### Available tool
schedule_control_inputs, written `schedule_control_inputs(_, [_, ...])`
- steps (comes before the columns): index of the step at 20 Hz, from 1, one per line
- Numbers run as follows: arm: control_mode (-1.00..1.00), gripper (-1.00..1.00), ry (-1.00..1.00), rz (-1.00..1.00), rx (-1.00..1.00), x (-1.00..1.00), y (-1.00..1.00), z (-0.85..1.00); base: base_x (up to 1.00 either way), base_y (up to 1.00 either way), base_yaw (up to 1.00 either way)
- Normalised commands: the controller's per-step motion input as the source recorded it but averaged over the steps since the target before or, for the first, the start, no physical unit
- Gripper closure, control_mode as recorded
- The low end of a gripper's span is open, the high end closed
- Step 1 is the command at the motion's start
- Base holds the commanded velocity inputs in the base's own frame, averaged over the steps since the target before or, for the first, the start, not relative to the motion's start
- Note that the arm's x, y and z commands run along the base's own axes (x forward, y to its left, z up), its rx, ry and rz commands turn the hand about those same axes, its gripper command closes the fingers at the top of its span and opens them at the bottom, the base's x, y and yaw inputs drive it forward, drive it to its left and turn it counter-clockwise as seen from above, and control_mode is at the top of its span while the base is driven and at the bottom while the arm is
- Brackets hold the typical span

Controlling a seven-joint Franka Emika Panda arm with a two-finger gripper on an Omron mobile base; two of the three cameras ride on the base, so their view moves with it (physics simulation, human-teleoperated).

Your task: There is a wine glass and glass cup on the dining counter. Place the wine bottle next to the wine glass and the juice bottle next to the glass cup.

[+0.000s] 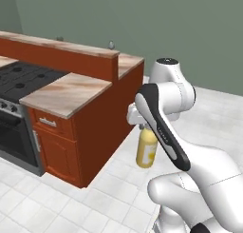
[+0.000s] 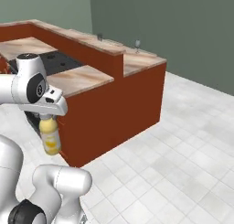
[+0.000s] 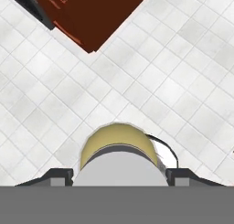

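The juice bottle [image 1: 146, 151] [image 2: 50, 138], yellow with a pale cap, hangs upright over the tiled floor beside the cabinet corner. My gripper [image 1: 142, 127] [image 2: 47, 118] is shut on its cap. In the hand view the bottle [image 3: 118, 141] sits between my gripper [image 3: 119, 175] fingers, with floor below. On the dining counter behind the raised ledge stand the glass cup [image 1: 59, 38] [image 2: 99, 36] and, nearer the counter's end, the wine glass [image 1: 111, 44] [image 2: 136, 45]. The wine bottle is out of view.
A black stove [image 1: 23, 77] with an oven below sits left of a marbled worktop over a drawered cabinet [image 1: 57, 141]. The cabinet's reddish side wall [image 2: 114, 113] stands close to the bottle. White tiled floor [image 2: 183, 163] spreads to the right.
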Motion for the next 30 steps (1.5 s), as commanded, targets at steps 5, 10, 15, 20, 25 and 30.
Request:
schedule_control_inputs(5, [1.0, 1.0, 0.0, 0.0, 0.0, 0.0, 0.0, 0.0, 0.68, -0.51, 0.0])
schedule_control_inputs(10, [1.0, 1.0, 0.0, 0.0, 0.0, 0.0, 0.0, 0.0, 0.75, -0.48, 0.0])
schedule_control_inputs(15, [1.0, 1.0, 0.0, 0.0, 0.0, 0.0, 0.0, 0.0, 0.75, -0.47, 0.01])
schedule_control_inputs(20, [1.0, 1.0, 0.0, 0.0, 0.0, 0.0, 0.0, 0.0, 0.75, -0.48, 0.01])
schedule_control_inputs(25, [1.0, 1.0, 0.0, 0.0, 0.0, 0.0, 0.0, 0.0, 0.76, -0.48, 0.01])
schedule_control_inputs(30, [1.0, 1.0, 0.0, 0.0, 0.0, 0.0, 0.0, 0.0, 0.75, -0.46, 0.03])
